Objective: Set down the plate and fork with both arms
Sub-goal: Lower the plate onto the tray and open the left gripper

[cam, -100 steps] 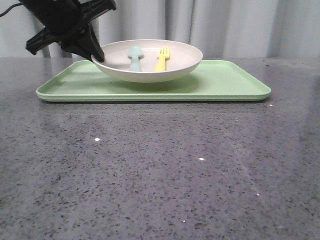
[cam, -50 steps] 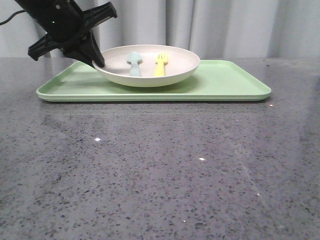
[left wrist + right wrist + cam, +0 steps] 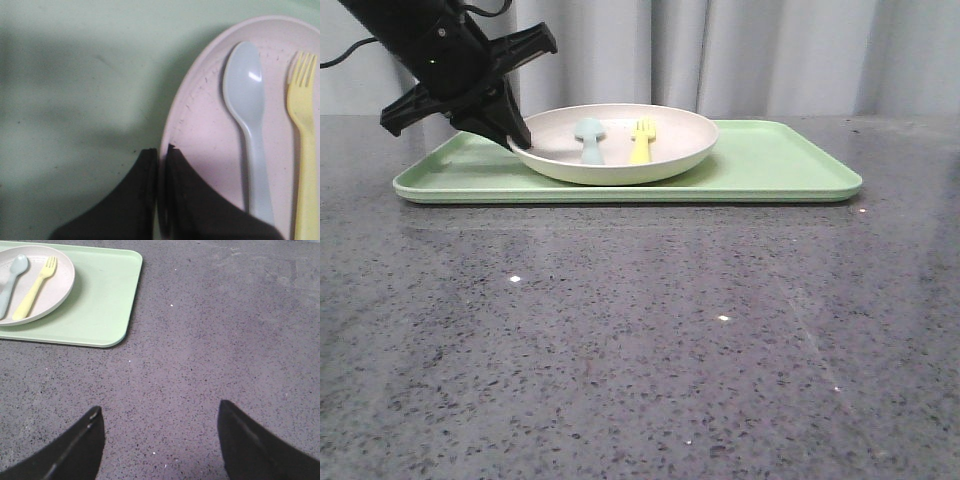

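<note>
The cream-white plate (image 3: pixel 620 145) rests on the light-green tray (image 3: pixel 770 165), left of the tray's middle. In the plate lie the yellow fork (image 3: pixel 641 140) and a pale-blue spoon (image 3: pixel 589 138) side by side. My left gripper (image 3: pixel 517 137) is shut on the plate's left rim. In the left wrist view one finger sits outside the rim (image 3: pixel 165 130) and one inside, beside the spoon (image 3: pixel 245 105) and fork (image 3: pixel 302 130). My right gripper (image 3: pixel 157 412) is open over bare table, out of the front view; the plate (image 3: pixel 47 292) and fork (image 3: pixel 34 287) lie far from it.
The tray (image 3: pixel 100 305) stands at the back of a dark speckled stone table (image 3: pixel 640 340). Grey curtains (image 3: pixel 770 55) hang behind it. The tray's right half holds nothing.
The left gripper has lowered the plate, with fork and spoon in it, from a tilted raised pose down onto the tray. It keeps hold of the rim.
</note>
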Robot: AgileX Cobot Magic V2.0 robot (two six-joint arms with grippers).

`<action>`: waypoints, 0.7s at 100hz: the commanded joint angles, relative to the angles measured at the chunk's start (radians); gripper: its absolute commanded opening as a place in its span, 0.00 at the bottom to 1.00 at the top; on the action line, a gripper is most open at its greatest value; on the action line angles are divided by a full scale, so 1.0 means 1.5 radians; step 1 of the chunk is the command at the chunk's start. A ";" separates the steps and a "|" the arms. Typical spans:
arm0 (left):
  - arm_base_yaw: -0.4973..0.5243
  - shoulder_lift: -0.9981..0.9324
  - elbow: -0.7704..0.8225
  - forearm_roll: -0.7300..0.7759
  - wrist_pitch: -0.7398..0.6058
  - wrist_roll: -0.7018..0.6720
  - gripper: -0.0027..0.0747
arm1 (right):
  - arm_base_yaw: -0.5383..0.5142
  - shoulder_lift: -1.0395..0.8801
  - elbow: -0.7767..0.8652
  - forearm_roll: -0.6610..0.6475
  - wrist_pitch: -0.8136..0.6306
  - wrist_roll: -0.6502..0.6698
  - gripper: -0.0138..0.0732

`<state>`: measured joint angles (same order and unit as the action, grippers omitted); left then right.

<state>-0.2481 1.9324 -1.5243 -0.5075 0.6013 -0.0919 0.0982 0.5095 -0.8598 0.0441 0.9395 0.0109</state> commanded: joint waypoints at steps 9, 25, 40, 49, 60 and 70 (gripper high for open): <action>-0.005 -0.038 -0.023 -0.022 -0.034 -0.009 0.01 | -0.004 0.009 -0.022 0.001 -0.041 -0.007 0.72; -0.005 -0.038 -0.023 -0.022 -0.031 -0.009 0.01 | -0.004 0.009 -0.022 0.001 -0.041 -0.007 0.72; -0.005 -0.038 -0.023 -0.019 -0.030 -0.008 0.18 | -0.004 0.009 -0.022 0.001 -0.040 -0.007 0.72; -0.005 -0.038 -0.023 -0.019 -0.030 -0.008 0.34 | -0.004 0.009 -0.022 0.001 -0.038 -0.007 0.72; -0.005 -0.038 -0.023 -0.019 -0.030 -0.008 0.55 | -0.004 0.009 -0.022 0.001 -0.036 -0.007 0.72; -0.005 -0.039 -0.025 -0.019 -0.022 -0.008 0.63 | -0.004 0.009 -0.022 0.001 -0.036 -0.007 0.72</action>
<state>-0.2481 1.9324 -1.5251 -0.5086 0.5995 -0.0938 0.0982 0.5095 -0.8598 0.0441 0.9495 0.0109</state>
